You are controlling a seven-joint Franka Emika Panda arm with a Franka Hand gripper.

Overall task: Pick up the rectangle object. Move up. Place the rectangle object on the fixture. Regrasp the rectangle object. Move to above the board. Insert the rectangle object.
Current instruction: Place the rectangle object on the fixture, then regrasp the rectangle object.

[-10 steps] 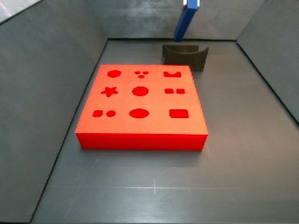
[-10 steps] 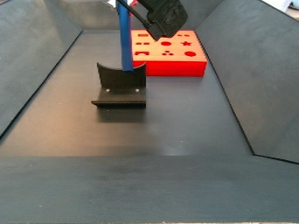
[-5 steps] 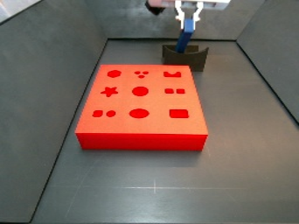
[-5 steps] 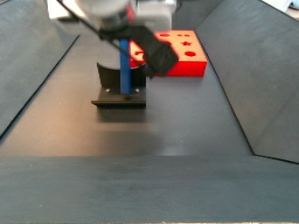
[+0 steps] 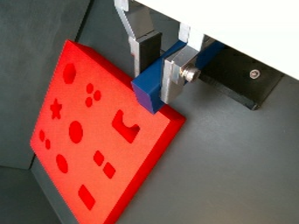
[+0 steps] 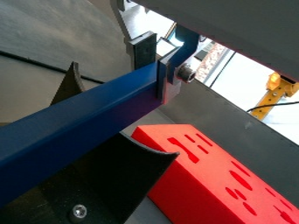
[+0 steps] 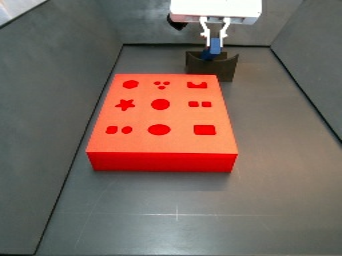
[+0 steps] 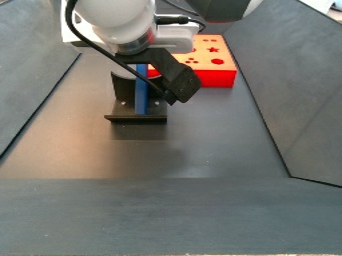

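Note:
The rectangle object (image 7: 211, 45), a long blue block, leans at a slant at the back of the floor, its lower end down on the dark fixture (image 7: 214, 68). My gripper (image 7: 214, 28) is shut on its upper part. In a side view the block (image 8: 143, 85) rests against the fixture (image 8: 136, 108), with the arm above. Both wrist views show the blue block (image 5: 152, 87) (image 6: 70, 114) pinched between the silver fingers of the gripper (image 5: 158, 74) (image 6: 158, 66). The fixture's curved notch (image 6: 111, 175) lies right under the block. The red board (image 7: 160, 112) (image 8: 201, 60) lies flat beside the fixture.
Grey walls close in the floor on the sides and back in both side views. The board's shaped cutouts (image 5: 76, 131) show in a wrist view. The arm's body (image 8: 127, 25) hangs over the fixture.
The gripper has come down with the blue block, from high above the fixture to the block's lower end resting on it. The board has not moved.

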